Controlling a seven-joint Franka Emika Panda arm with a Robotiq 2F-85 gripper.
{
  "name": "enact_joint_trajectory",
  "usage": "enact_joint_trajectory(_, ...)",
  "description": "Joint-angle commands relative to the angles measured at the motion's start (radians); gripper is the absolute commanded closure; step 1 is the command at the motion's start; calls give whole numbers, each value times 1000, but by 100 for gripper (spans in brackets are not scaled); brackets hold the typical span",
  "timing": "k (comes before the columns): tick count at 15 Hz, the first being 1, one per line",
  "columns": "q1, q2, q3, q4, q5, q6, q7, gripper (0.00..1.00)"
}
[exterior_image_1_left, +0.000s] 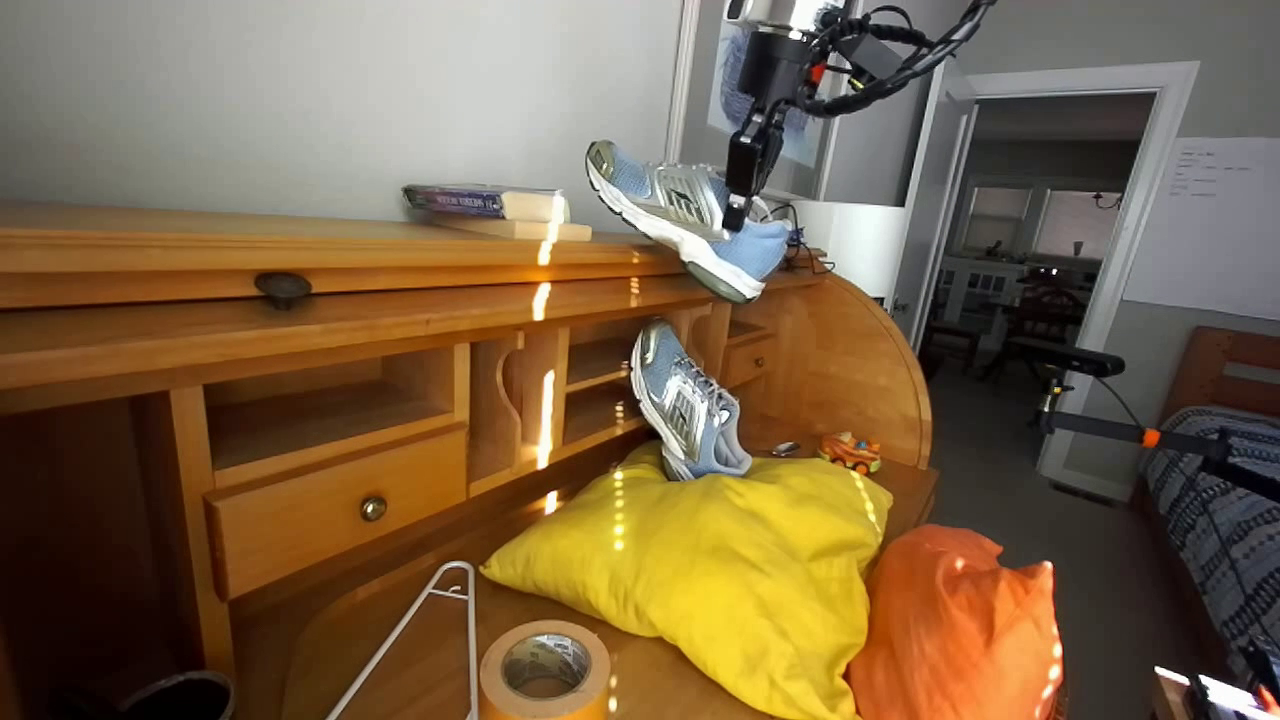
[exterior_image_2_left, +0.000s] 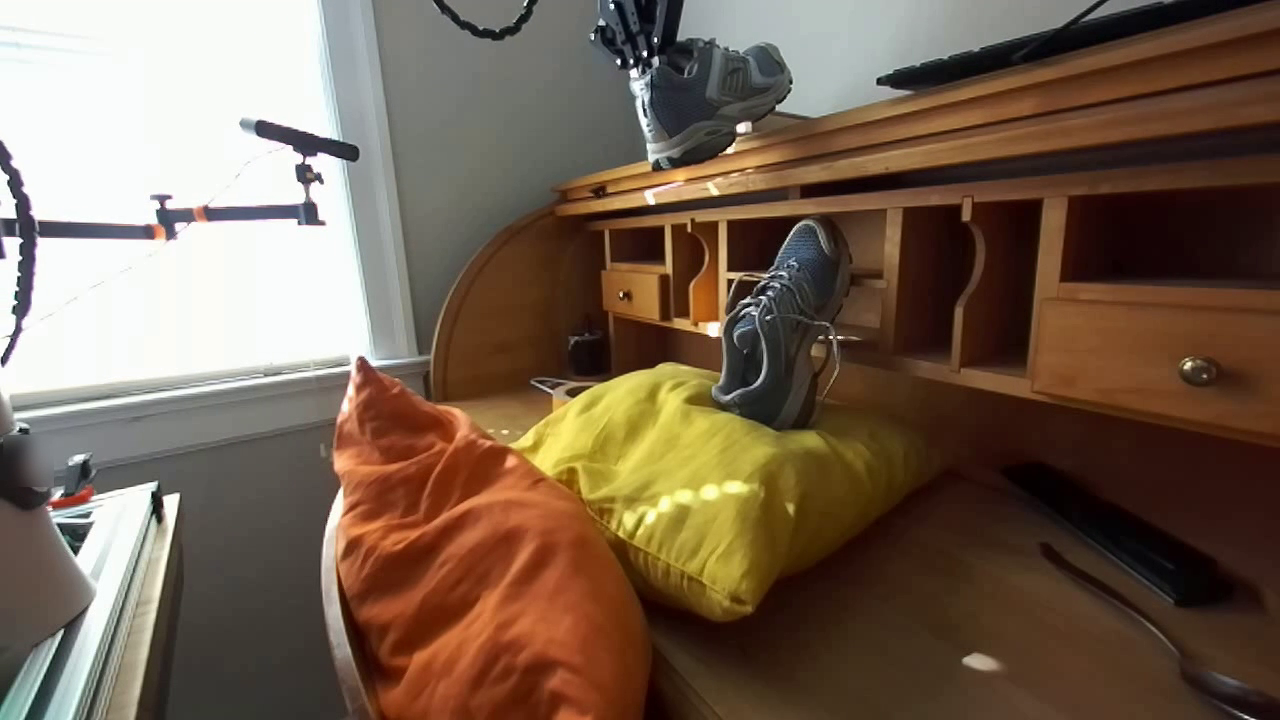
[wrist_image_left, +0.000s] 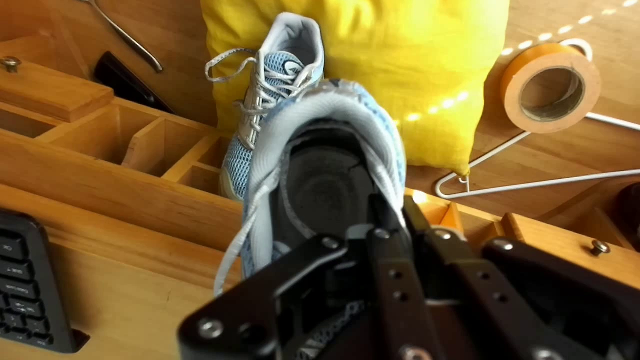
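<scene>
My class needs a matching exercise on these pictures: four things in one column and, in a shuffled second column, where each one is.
Things
1. Upper shoe
2. Lower shoe
3. Keyboard
4. Tape roll

Places
A. On the highest surface of the desk
B. Covering part of the white hanger in the wrist view
C. Gripped by the tool
D. Heel down on the yellow pillow

Right pairs: 1-C, 2-D, 3-A, 4-B

Desk (exterior_image_2_left: 880, 595) with yellow pillow (exterior_image_1_left: 690, 570), hanger (wrist_image_left: 550, 184)
</scene>
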Motion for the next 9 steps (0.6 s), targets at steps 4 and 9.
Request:
enact_joint_trajectory(4,-3,110,1,187,-12,-81,-6,98)
enact_joint_trajectory(9,-10,187,-3,286,-11,-102,3,98)
